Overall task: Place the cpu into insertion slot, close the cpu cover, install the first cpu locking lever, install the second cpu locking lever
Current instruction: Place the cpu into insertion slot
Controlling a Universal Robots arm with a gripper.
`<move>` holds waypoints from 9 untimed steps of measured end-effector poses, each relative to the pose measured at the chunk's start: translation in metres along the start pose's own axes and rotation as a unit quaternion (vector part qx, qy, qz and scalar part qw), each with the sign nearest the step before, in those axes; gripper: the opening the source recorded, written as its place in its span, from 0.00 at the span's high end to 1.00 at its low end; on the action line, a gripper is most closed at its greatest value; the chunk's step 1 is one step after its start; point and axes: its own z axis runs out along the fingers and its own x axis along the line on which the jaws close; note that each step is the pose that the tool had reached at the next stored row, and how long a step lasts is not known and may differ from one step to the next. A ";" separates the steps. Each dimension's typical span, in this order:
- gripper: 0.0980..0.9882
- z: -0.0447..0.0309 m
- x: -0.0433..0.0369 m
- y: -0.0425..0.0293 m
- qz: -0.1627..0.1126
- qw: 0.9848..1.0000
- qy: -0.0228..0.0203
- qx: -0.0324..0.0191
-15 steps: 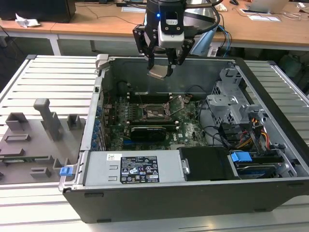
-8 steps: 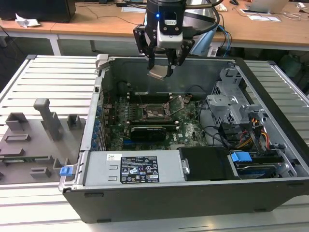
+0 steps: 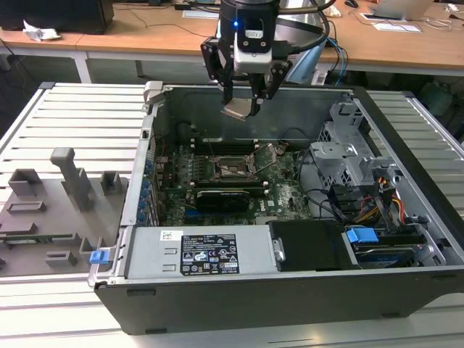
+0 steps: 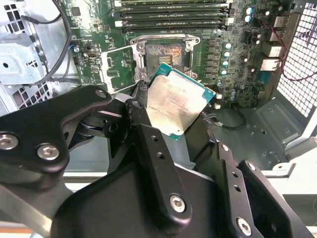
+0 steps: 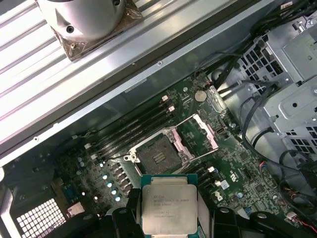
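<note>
Your end effector (image 3: pixel 243 100) is clamped on the cpu (image 3: pixel 238 110) (chip tilted in the exterior view), hanging well above the open socket (image 3: pixel 233 168).

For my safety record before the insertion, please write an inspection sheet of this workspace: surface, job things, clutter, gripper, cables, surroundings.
Surface: slatted metal table, bearing the open computer case.
Job's things: cpu held above the motherboard; socket empty; cpu cover swung open.
Clutter: grey fixture blocks on the table, exterior view's left.
Gripper: gripper shut on the cpu, above the case.
Cables: black cables beside the drive cage.
Surroundings: wooden desks behind.
</note>
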 end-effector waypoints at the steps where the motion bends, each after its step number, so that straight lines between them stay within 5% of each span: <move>1: 0.50 0.0001 0.0000 0.0000 0.002 1.000 0.000 0.000; 9: 0.50 0.0007 0.0000 -0.0001 0.016 1.000 -0.001 0.000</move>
